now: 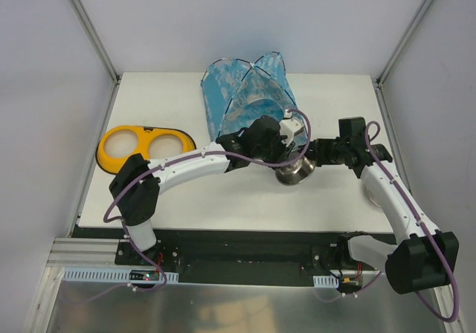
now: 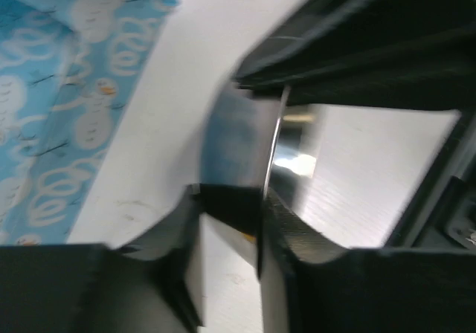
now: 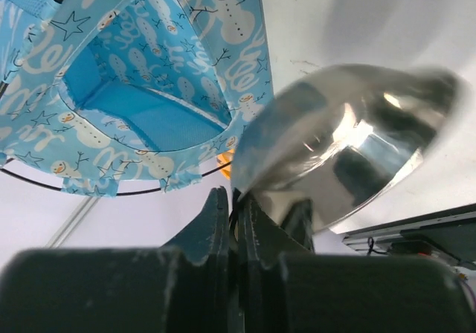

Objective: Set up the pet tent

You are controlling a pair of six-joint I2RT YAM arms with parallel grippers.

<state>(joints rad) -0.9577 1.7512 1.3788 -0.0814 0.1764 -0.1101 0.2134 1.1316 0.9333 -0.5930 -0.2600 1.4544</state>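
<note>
- Steel, polished: round steel bowl (image 1: 295, 173), raised off the white table (image 1: 186, 199) and tipped on edge between the two arms. It is the reference point for every entry below.
- Light blue fabric pet tent (image 1: 249, 91), with white snowman print, dark trim and thin black poles. It stands just beyond the bowl, toward the far side of the table, arched and upright. Its blue interior is visible from the bowl's side.
- Right gripper (image 3: 238, 199), at the bowl's right. Its fingers are pinched tight on the thin rim and carry the bowl.
- Left gripper (image 2: 260, 221), at the bowl's left. Its fingers stand narrow astride the rim, one on each side. The view is blurred, but they have not clamped yet.
- Yellow double-ring holder (image 1: 147, 146), flat on the table well apart to the bowl's left, with both rings unfilled.
- Step in hand, judged: the tent looks erected already. The work appears to be a pass of the bowl from the right gripper to the left.
- Next move, judged: the left grip must be firm on the rim before the right lets go. The slick, thin edge could slip or swing.
</note>
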